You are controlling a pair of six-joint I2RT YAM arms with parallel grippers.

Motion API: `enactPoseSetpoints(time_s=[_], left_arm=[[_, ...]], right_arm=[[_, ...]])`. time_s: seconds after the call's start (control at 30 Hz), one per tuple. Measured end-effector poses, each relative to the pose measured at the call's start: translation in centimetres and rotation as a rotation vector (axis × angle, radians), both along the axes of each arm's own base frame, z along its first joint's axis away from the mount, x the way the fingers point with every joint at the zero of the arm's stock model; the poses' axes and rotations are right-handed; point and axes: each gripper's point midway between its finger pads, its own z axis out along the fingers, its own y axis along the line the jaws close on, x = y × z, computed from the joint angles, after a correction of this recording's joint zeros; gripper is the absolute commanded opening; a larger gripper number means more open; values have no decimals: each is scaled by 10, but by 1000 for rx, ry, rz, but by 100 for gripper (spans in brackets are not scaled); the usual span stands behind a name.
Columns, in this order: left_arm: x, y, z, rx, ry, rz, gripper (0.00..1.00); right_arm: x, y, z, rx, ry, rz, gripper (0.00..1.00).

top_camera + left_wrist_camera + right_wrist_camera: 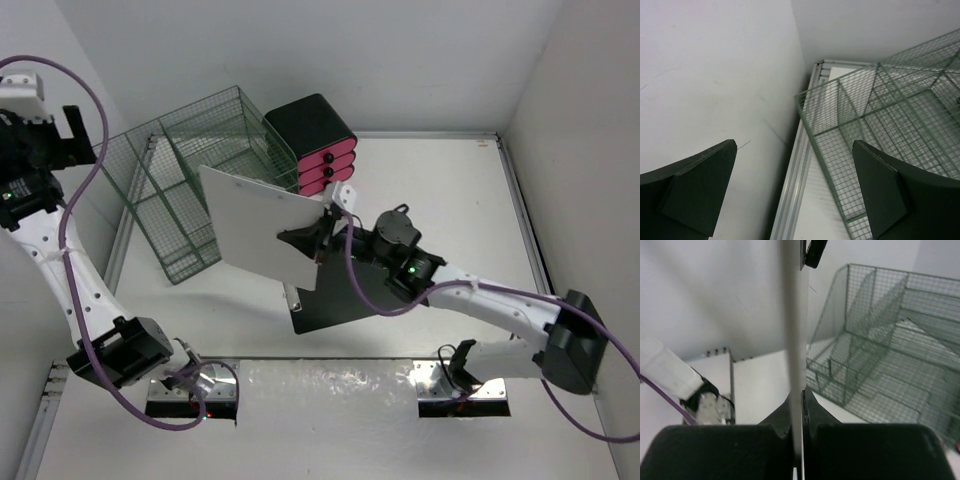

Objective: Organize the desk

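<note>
Desk (450, 200) lies below right jaws, which clamp a white board (260, 225)

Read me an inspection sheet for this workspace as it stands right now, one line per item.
Surface: desk, matte white with metal edge rails.
Job's things: white panel held up off the desk; black sheet below it.
Clutter: green wire-mesh rack at far left; black box with pink drawers beside it.
Grippers: right gripper fingers shut on the white panel's edge; left gripper open, empty, raised by the rack.
Cables: purple cables looped along both arms.
Surroundings: white walls.
</note>
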Motion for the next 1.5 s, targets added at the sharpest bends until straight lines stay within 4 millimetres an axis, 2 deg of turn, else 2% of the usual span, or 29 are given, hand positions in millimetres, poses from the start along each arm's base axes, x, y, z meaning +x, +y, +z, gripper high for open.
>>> enactPoseSetpoints(time_s=[0.2, 0.37, 0.5, 0.67, 0.8, 0.9, 1.0, 1.13, 1.3, 1.4, 1.5], left_arm=[[-23, 34, -7, -43, -6, 71, 100], [-36, 49, -21, -84, 7, 94, 99], [-37, 48, -21, -83, 7, 83, 100], [-37, 48, -22, -64, 16, 67, 100], [-39, 48, -26, -47, 26, 64, 100], [-41, 49, -32, -49, 38, 68, 100], [-41, 50, -34, -49, 41, 71, 100], [-41, 51, -33, -42, 36, 72, 100], [-41, 52, -33, -31, 40, 74, 100], [-41, 52, -33, -30, 41, 75, 99], [-41, 53, -33, -26, 42, 73, 100]], right_arm=[[-1, 56, 27, 88, 9, 93, 0], [6, 99, 42, 132, 0, 83, 0], [29, 127, 47, 151, -22, -5, 0], [79, 163, 51, 201, -49, -167, 0], [104, 177, 35, 183, -75, -275, 0], [112, 187, 36, 183, -109, -320, 0], [120, 195, 53, 205, -164, -366, 0], [131, 199, 89, 254, -256, -430, 0], [143, 203, 112, 304, -306, -490, 0], [153, 215, 102, 314, -314, -505, 0], [163, 225, 71, 270, -307, -526, 0]])
